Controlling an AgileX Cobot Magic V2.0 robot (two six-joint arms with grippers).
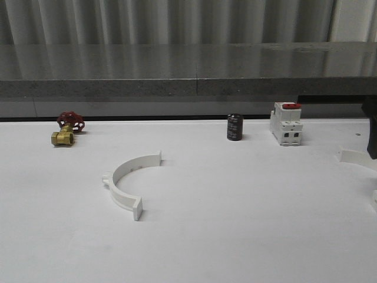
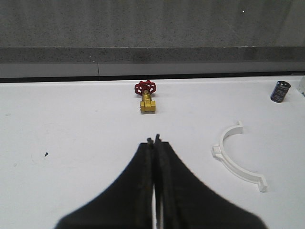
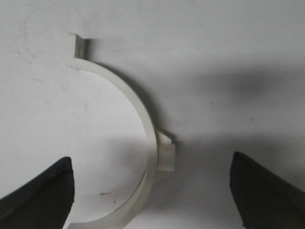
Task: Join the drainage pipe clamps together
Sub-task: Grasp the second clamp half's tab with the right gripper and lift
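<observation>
Right claw (image 3: 151,191) is spread wide, its two dark fingers (image 3: 40,195) standing on either side of one white half-ring clamp (image 3: 143,119) and not touching it; that clamp lies flat on the white surface (image 3: 228,43), its small outer tab between the fingers and one flat end flange away from them. From the front, this same clamp (image 1: 355,157) shows at the far right edge of the surface (image 1: 235,224), partly behind the dark right arm (image 1: 371,132). Left claw (image 2: 154,143) is closed, its black fingers (image 2: 143,181) pressed together with nothing between them, above bare surface. The other half-ring clamp (image 1: 131,180) lies left of centre, well apart from the first, its open side facing right and its outer tab pointing left; from the left wrist it (image 2: 236,155) sits off to the side of the closed fingers. A brass valve with a red handwheel (image 1: 66,129) stands near the back left, a small black cylinder (image 1: 235,127) near the back centre, and a white breaker with a red switch (image 1: 286,123) just to its right
</observation>
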